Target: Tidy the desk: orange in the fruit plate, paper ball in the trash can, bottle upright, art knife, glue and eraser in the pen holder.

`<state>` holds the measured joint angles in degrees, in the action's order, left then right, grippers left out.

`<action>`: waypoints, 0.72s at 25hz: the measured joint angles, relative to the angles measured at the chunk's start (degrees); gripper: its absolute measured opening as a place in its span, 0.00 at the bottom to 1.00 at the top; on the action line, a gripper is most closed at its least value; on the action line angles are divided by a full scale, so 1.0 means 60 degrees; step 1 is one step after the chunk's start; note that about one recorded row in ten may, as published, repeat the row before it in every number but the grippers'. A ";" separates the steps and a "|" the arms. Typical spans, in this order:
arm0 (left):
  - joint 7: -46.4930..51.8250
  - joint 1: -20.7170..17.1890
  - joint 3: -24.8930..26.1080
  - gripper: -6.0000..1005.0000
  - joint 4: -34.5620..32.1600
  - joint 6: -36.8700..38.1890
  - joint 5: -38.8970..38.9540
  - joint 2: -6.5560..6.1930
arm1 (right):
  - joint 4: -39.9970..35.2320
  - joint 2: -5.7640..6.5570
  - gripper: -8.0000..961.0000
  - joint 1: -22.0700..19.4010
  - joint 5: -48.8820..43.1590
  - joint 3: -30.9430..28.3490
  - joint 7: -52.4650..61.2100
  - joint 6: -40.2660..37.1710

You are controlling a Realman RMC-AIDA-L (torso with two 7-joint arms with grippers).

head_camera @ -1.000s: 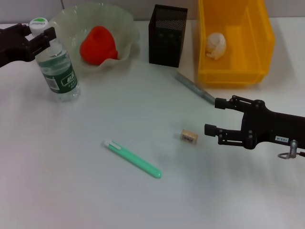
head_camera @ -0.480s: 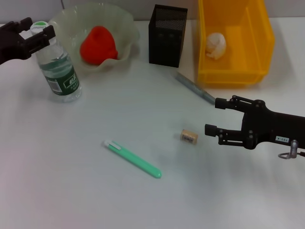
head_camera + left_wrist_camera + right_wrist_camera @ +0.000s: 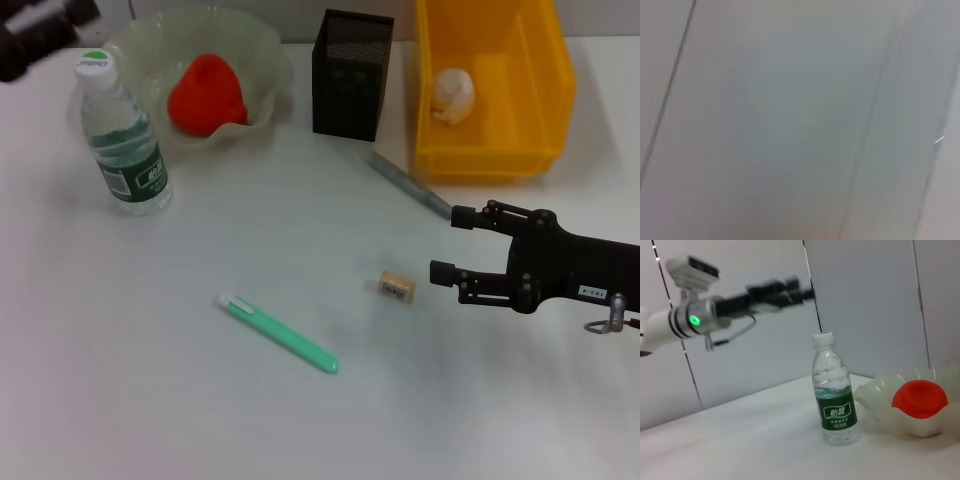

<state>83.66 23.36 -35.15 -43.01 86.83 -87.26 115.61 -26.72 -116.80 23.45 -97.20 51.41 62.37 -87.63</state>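
Note:
The bottle (image 3: 125,135) stands upright on the table at the far left, free of any grip; the right wrist view shows the bottle (image 3: 835,390) too. My left gripper (image 3: 60,22) hovers above and behind it, open and holding nothing. The orange (image 3: 205,92) lies in the fruit plate (image 3: 262,50). The paper ball (image 3: 452,95) rests inside the trash can (image 3: 545,95). Between them stands the pen holder (image 3: 350,75). My right gripper (image 3: 445,245) is open just right of the eraser (image 3: 397,287). A grey art knife (image 3: 408,183) and a green glue stick (image 3: 280,335) lie flat on the table.
The left wrist view shows only grey wall panels. The white table (image 3: 150,400) runs wide in front of the bottle and around the glue stick. The right arm reaches in from the right edge, low over the table.
My left gripper has let go of the bottle's cap and risen up and back toward the far left corner. The bottle stays upright. The right arm has not moved.

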 joint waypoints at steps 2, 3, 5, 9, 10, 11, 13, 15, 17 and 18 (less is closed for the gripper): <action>0.0383 -0.0017 -0.0003 0.86 0.0010 0.0838 0.0232 -0.0197 | -0.0005 0.0027 0.86 -0.0002 0.0000 0.0001 0.0137 -0.0024; 0.0589 -0.0014 -0.0028 0.86 0.0035 0.1413 0.0280 -0.0319 | -0.0019 0.0035 0.86 -0.0002 0.0000 -0.0001 0.0185 -0.0044; 0.0817 0.0029 -0.0105 0.86 0.0052 0.2310 0.0243 -0.0455 | -0.0060 0.0042 0.86 0.0000 0.0000 -0.0001 0.0269 -0.0103; 0.0850 0.0071 -0.0587 0.86 0.0000 0.3550 -0.0209 -0.0533 | -0.0101 0.0047 0.86 0.0041 0.0000 -0.0005 0.0397 -0.0222; 0.0788 0.0071 -0.0964 0.86 -0.0007 0.3754 -0.0558 -0.0554 | -0.0147 0.0066 0.86 0.0088 -0.0001 -0.0006 0.0532 -0.0300; 0.0772 0.0069 -0.1033 0.86 -0.0007 0.3780 -0.0649 -0.0556 | -0.0147 0.0066 0.86 0.0088 -0.0001 -0.0006 0.0532 -0.0300; 0.0612 0.0041 -0.1356 0.86 0.0000 0.3844 -0.1072 -0.0552 | -0.0287 0.0084 0.86 0.0111 -0.0001 -0.0003 0.0726 -0.0410; 0.0260 -0.0005 -0.1552 0.86 0.0072 0.3860 -0.1473 -0.0482 | -0.0624 0.0087 0.86 0.0114 -0.0042 -0.0001 0.1051 -0.0590; -0.0264 -0.0086 -0.1563 0.86 0.0183 0.3799 -0.1935 -0.0373 | -0.0829 0.0086 0.86 0.0117 -0.0141 0.0000 0.1272 -0.0682; -0.0531 -0.0141 -0.1537 0.86 0.0214 0.3736 -0.2144 -0.0325 | -0.1113 0.0073 0.86 0.0125 -0.0290 0.0001 0.1553 -0.0800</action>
<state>80.47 22.52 -44.37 -41.73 109.25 -100.13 113.66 -33.40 -116.36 24.20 -98.94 51.42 71.69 -92.43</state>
